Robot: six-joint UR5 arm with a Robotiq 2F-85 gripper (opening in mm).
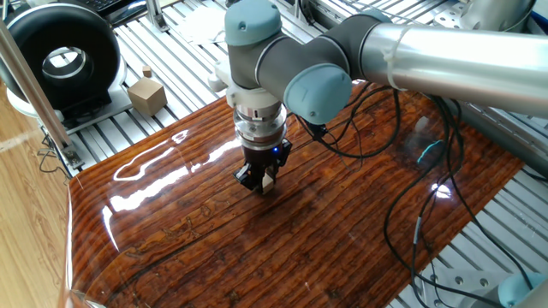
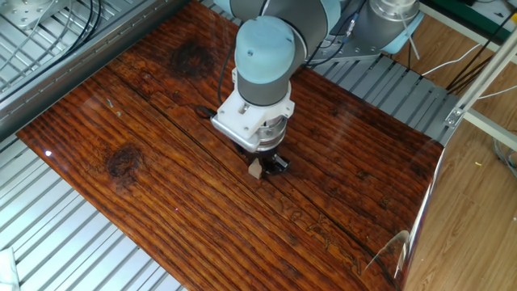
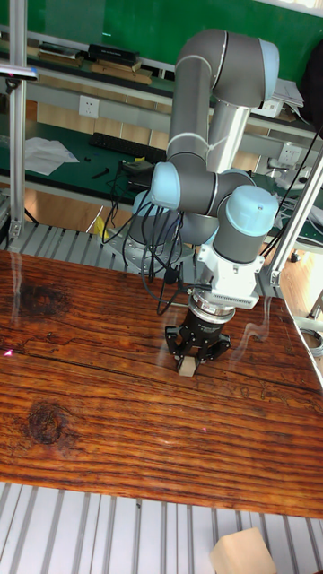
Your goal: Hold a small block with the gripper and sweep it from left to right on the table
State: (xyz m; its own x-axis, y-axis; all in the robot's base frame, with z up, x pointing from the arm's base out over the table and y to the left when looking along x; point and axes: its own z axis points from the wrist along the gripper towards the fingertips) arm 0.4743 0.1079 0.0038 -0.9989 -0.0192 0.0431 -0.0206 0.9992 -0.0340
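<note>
Pale wood, the block [image 2: 255,169] sits pinched between the tips of the claw [image 1: 262,181], low on the glossy counter [image 3: 108,421] near its middle. It looks light, stiff and smooth; gripped by opposite flat faces, it should slide easily.

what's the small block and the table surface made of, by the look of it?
The small block, held between the fingers of the gripper: pale tan, matte, so probably bare unfinished wood; too small to see grain. The table: reddish-brown board with dark grain stripes and knots, and bright mirror-like glare in one fixed view, so lacquered wood or a glossy wood-print laminate; can't tell which.
</note>
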